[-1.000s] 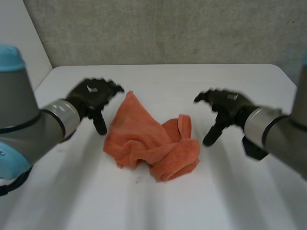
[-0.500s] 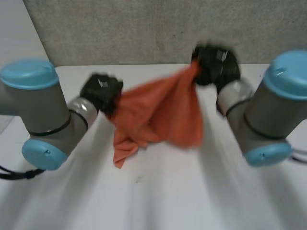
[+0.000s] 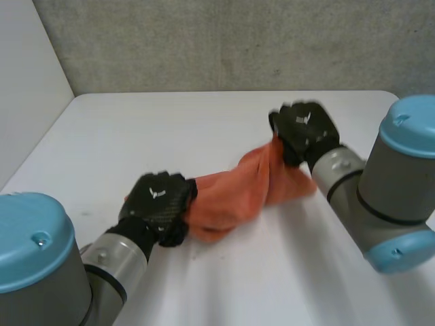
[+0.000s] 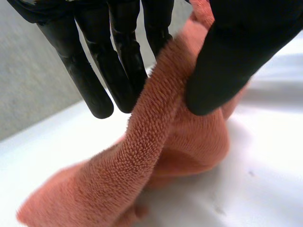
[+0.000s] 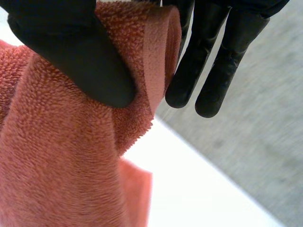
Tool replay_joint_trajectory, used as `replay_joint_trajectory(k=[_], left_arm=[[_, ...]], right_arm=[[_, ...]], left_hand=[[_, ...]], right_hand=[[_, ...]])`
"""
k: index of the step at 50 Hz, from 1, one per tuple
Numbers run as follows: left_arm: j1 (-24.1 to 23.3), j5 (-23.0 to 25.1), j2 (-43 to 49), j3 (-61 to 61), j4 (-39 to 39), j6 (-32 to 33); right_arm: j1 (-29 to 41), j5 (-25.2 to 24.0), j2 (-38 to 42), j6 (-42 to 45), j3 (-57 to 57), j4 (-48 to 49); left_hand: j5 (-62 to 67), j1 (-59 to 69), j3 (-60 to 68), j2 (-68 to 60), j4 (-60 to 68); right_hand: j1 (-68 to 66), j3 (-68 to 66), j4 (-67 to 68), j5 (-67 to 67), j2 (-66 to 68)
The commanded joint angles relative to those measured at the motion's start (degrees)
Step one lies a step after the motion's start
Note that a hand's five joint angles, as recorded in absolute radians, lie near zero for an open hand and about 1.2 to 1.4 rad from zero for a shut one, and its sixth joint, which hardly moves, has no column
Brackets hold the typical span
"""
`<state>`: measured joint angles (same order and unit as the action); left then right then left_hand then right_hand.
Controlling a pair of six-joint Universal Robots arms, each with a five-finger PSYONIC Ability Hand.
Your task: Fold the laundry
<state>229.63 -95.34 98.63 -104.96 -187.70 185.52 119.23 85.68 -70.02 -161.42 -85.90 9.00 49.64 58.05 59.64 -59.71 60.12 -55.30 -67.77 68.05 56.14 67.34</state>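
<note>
Orange towel [image 3: 231, 193] bunched, ends hidden in left hand [image 3: 158, 204], right hand [image 3: 304, 131]

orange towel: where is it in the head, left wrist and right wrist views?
Head: towel stretched between left hand and right hand, over the white table.
Left wrist: towel pinched between left hand's thumb and fingers.
Right wrist: towel pinched between right hand's thumb and fingers.
Shared landmark: the white table.
</note>
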Motion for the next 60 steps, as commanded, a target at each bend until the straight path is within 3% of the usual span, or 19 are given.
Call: replay_joint_trajectory(k=[1,4,9,13,18,24,32,46,60], left_arm=[[3.5,0.5,0.6,4.6,4.1,-0.9],[6.1,0.9,0.5,7.0,4.1,-0.8],[12.1,6.8,2.5,13.3,3.7,-0.4],[14.4,12.5,9.8,18.3,4.7,-0.2],[14.7,15.6,15.9,22.2,8.6,2.5],[14.7,15.8,24.8,25.9,10.5,10.5],[14.4,16.3,30.7,30.0,10.5,13.2],[16.0,15.4,22.8,25.6,10.8,12.9],[16.0,15.4,24.8,23.8,10.6,13.4]], right_arm=[[-0.1,-5.0,-1.2,8.5,-5.5,-1.8],[-0.1,-7.6,-3.2,13.2,-7.2,-1.8],[-0.1,-10.3,-4.5,15.6,-8.3,-1.7],[-0.4,-12.2,-4.8,15.6,-8.4,-1.7],[-2.4,-14.2,-4.9,15.3,-9.1,-1.8],[-2.9,-14.6,-4.9,15.2,-9.6,-1.8],[-3.2,-17.0,-6.5,14.6,-9.6,-1.8],[-6.4,-17.6,-8.0,13.4,-9.5,-1.8],[-5.9,-17.7,-7.6,13.4,-9.8,-2.1]], left_hand=[[-27.7,-26.1,-27.7,27.8,-28.2],[-28.1,-26.5,-28.1,28.1,-28.5],[-28.2,-26.6,-28.2,28.3,-28.7],[-27.7,-26.1,-27.7,27.8,-28.2],[-27.9,-26.3,-27.9,28.0,-28.4],[-34.3,-32.7,-34.3,34.3,-34.8],[-36.8,-35.2,-36.8,36.9,-37.3],[-21.5,-19.9,-21.5,21.6,-22.0],[-32.9,-31.3,-32.9,33.0,-33.4]], right_hand=[[-24.7,-12.2,12.0,13.9,12.7],[-24.7,-12.2,12.0,13.9,12.7],[-24.7,-12.2,12.0,13.9,12.7],[-24.7,-12.2,12.0,13.9,12.7],[-24.7,-12.2,12.0,13.9,12.7],[-23.1,-10.6,10.3,12.2,11.0],[-22.7,-10.3,10.0,11.9,10.7],[-20.6,-8.1,7.8,9.7,8.5],[-19.4,-6.9,6.6,8.5,7.3]])
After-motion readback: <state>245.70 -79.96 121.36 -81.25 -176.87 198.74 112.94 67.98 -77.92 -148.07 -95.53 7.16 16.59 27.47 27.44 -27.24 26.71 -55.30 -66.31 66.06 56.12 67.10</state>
